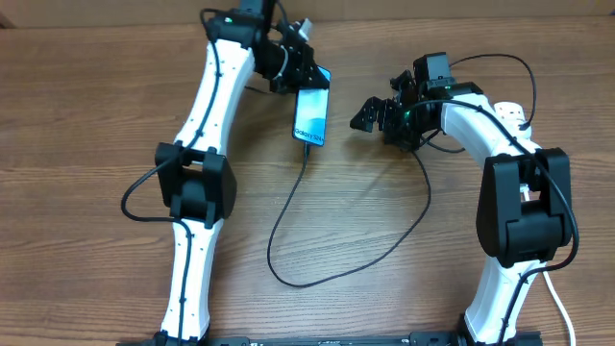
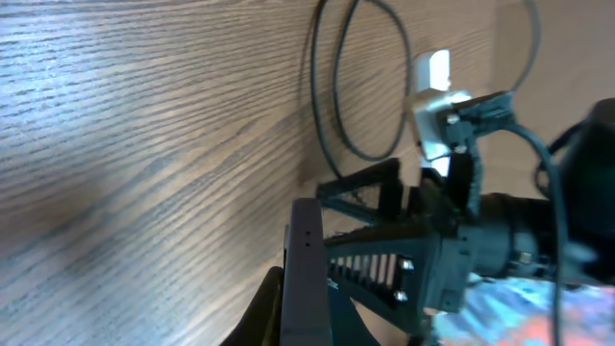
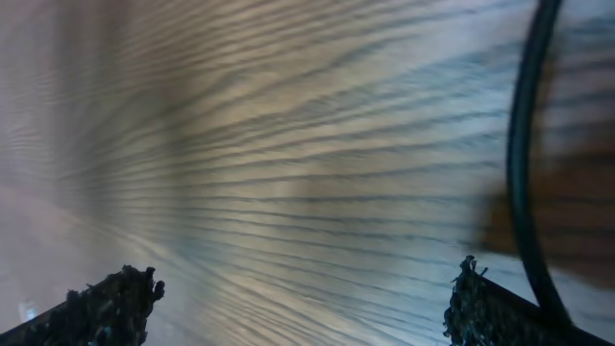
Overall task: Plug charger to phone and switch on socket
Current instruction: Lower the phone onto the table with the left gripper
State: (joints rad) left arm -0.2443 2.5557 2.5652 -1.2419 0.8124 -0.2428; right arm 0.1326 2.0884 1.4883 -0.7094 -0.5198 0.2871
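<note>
Overhead | left claw (image 1: pixel 306 75) clamped on phone (image 1: pixel 311 115) | right claw (image 1: pixel 370 113) spread wide, empty | charger (image 1: pixel 288 211) meets phone's end

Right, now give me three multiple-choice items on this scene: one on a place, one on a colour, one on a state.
1. Where does the charger meet the phone?
A. At the phone's end nearer the arm bases.
B. At the phone's far end.
C. Nowhere; it lies well away from it.

2. What colour is the charger cable?
A. White.
B. Black.
C. Red.

3. How is the right gripper?
A. Shut on the phone.
B. Shut on the charger.
C. Open, holding nothing.

Answers:
1 A: in the overhead view the cable runs up to the phone's lower end.
2 B: it shows as a thin black loop on the wood.
3 C: the right wrist view shows its fingers spread wide with only bare wood between them.
</note>
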